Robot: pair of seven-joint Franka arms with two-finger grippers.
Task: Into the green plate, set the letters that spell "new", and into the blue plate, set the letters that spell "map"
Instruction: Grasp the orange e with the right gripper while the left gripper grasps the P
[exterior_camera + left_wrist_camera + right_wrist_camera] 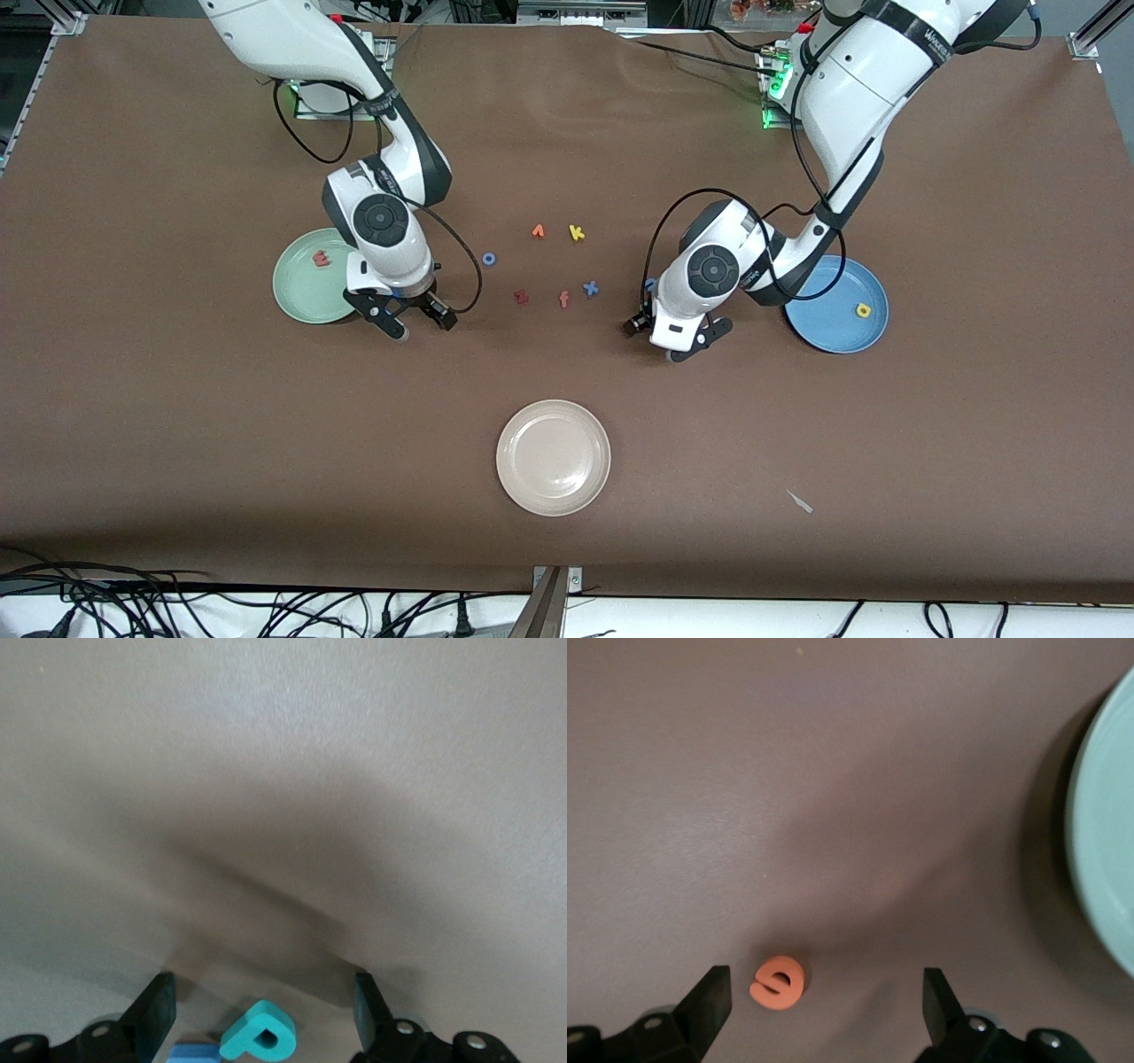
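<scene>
Three round plates: pale mint-green plate (306,283) holds one pinkish-red foam "w" (321,259), medium-blue plate (819,323) one yellow foam "a" (862,310). Left gripper (263,1014), jaws apart, straddles the teal foam "p" (259,1034); right gripper (826,1003), jaws apart, straddles the orange foam "e" (778,981).

matt brown table cover (177,399), glossy cream-white plate (554,457), matt foam letters (564,299)

A broad table (177,425) filled nearly the whole front view, covered edge to edge with a matte brown cloth that lay smooth, with a slightly ragged edge along the top. Aluminium frame rails (31,84) ran down the corners at both ends of the top edge. Along the edge nearest the camera a white ledge carried a tangle of black cables (106,602), and a grey metal bracket (551,598) stood at its middle. A small pale scrap (800,501) lay on the cloth. Light was even and soft, throwing only faint shadows. Dark equipment crowded the strip above the table.
</scene>
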